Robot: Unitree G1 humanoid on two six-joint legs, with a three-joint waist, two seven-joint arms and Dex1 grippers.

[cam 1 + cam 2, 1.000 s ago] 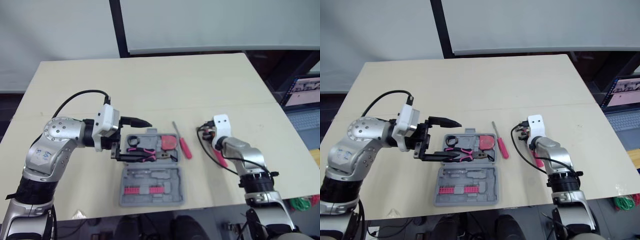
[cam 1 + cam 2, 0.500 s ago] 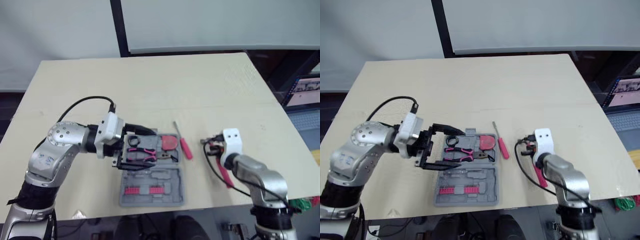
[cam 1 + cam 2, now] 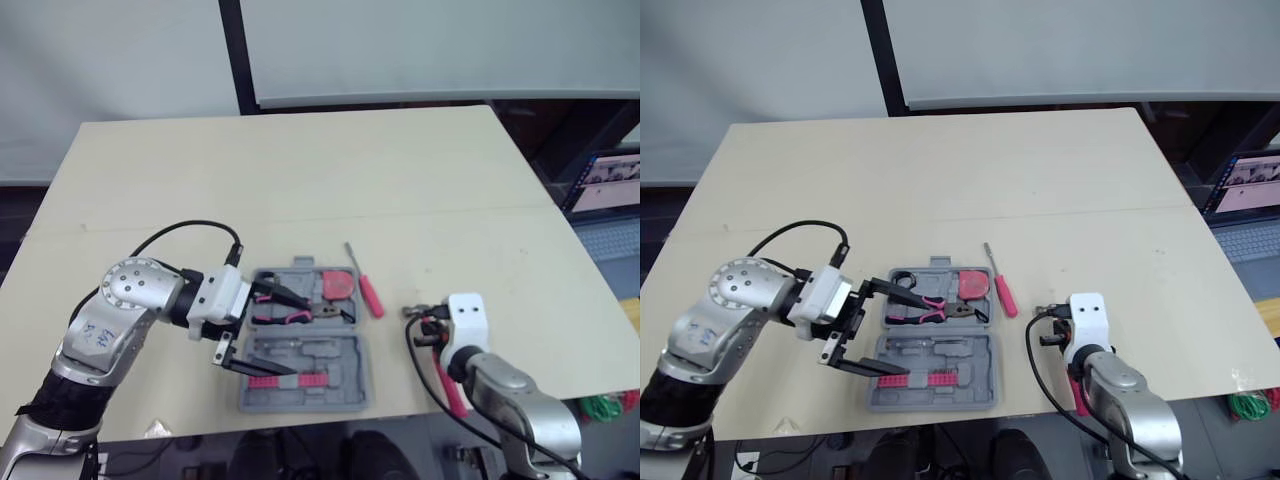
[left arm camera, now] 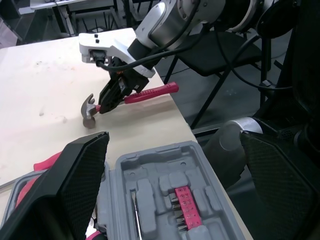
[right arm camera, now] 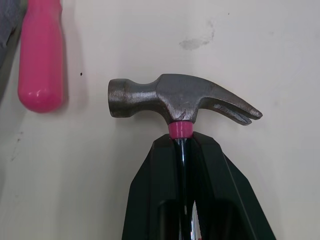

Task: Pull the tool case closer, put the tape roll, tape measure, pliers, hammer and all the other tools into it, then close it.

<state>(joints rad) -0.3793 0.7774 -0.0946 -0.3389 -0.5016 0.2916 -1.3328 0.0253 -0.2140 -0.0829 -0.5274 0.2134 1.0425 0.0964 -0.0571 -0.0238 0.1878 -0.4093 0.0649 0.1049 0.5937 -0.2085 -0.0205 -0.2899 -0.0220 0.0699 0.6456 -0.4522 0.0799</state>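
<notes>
The grey tool case [image 3: 345,395] lies open near the table's front edge. It holds a black tape roll [image 3: 265,281], pink-handled pliers [image 3: 285,300], a red tape measure [image 3: 338,285] and pink bits [image 3: 285,381]. My left gripper [image 3: 290,338] is open at the case's left side, one finger over the pliers and the other over the front half. A pink-handled screwdriver [image 3: 368,293] lies just right of the case. My right gripper [image 5: 180,140] is shut on the neck of the hammer [image 5: 180,102], low over the table right of the case, with its pink handle [image 3: 447,385] pointing toward the front edge.
The table [image 3: 300,170] stretches far behind the case. Its front edge runs just below the case and under my right arm. A laptop [image 3: 605,182] sits off the right edge. A green object [image 3: 600,406] lies below the table's right corner.
My left gripper has moved from the case's far-left corner toward the front, now spanning its left side. My right arm has pulled back toward the front edge with the hammer. The case stays put.
</notes>
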